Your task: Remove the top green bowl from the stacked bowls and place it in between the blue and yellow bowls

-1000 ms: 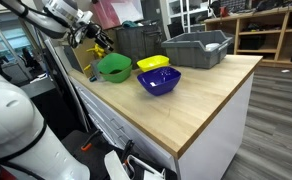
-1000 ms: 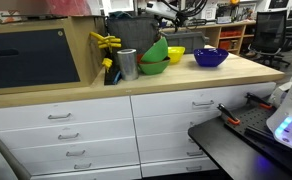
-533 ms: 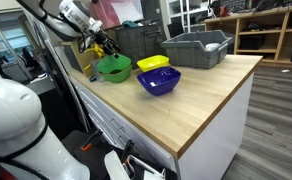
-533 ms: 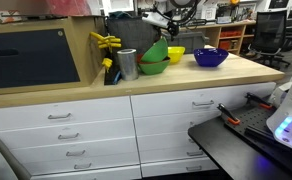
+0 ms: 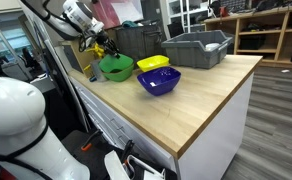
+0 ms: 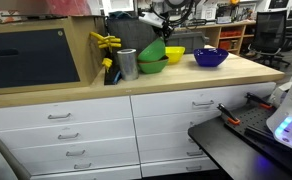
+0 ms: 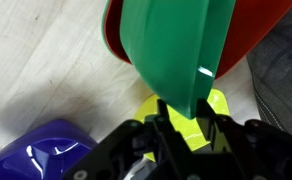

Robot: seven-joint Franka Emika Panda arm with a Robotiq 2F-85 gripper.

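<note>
Jaws are closing on the tilted green plastic bowl's rim. Left to do: set it between glossy blue bowl (image 7: 41, 150) and yellow bowl (image 7: 214, 105).

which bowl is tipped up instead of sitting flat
The top green bowl, its rim between the gripper's fingers; the lower green bowl, yellow bowl and blue bowl sit flat.

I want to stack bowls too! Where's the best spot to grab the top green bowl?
By its thin rim, from above. The top green bowl leans up out of the stack, so its raised edge is free: one finger inside, one outside. The wrist view shows the gripper closing on that rim.
</note>
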